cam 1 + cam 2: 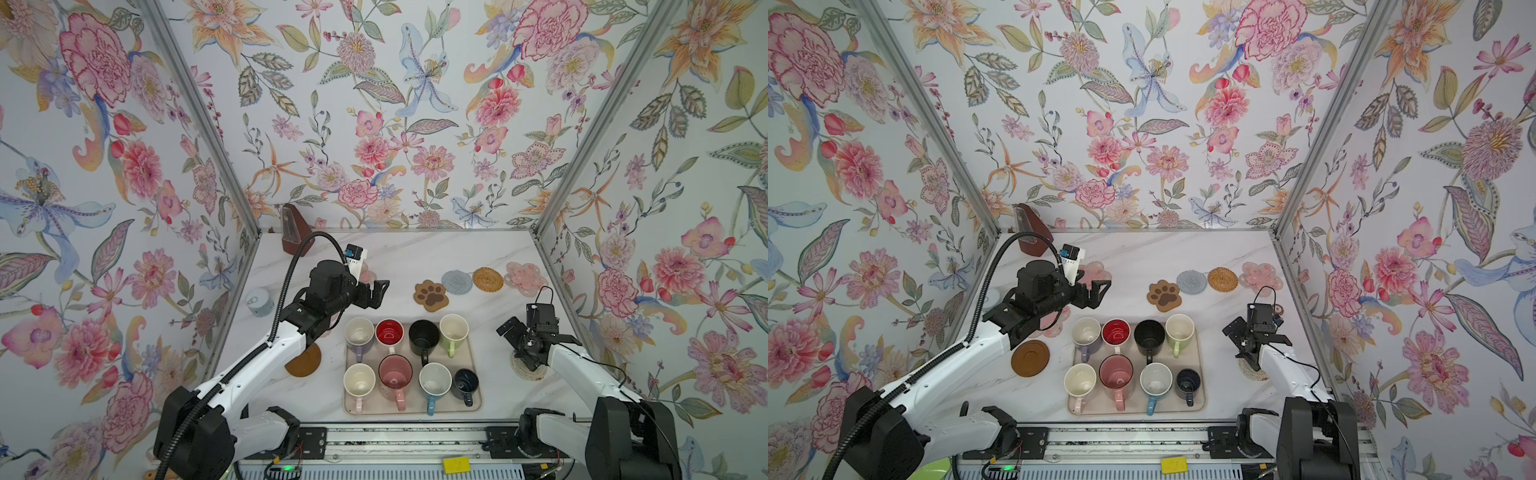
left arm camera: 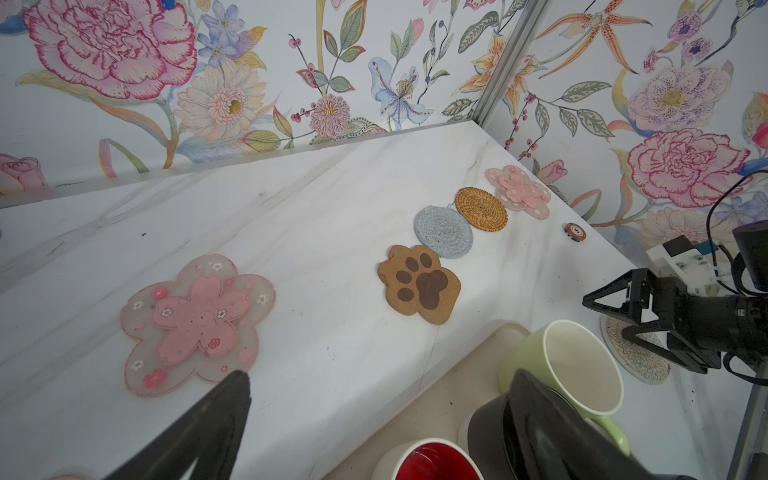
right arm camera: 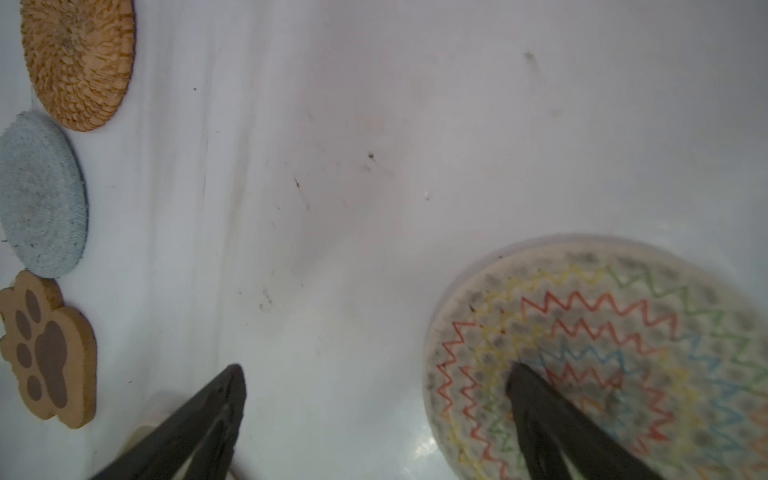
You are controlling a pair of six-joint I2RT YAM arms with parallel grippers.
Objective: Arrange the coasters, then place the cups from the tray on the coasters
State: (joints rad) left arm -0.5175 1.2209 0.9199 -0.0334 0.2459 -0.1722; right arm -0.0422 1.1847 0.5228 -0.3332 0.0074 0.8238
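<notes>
Nearest, a flat beige tray (image 1: 413, 409) with round corners and a low rim is sitting on the white marble table (image 1: 415, 257). Eight shiny cups (image 1: 395, 372) are standing in it in two rows of four. The black cup (image 1: 424, 336) and the green cup (image 1: 454, 330) are in the far row.

Left of the tray, a smooth brown round coaster (image 1: 1030, 358) is lying flat. Right of the tray, a woven cream coaster (image 3: 602, 353) with coloured zigzags is lying under the right gripper (image 3: 376, 372). That arm is bending down. Its jaws are standing wide apart and holding nothing, with one finger over the coaster and one over bare table.

The left arm is reaching out level past the tray's far left corner. The left gripper (image 2: 380, 376) is wide open and empty too. It is hanging just before a see-through pink flower coaster (image 2: 199, 324).

Farther off, four coasters are lying close together in a row: a brown paw coaster (image 1: 431, 295), a grey woven coaster (image 1: 457, 281), a tan basket-like coaster (image 1: 488, 278) and a far pink flower coaster (image 1: 524, 278).
</notes>
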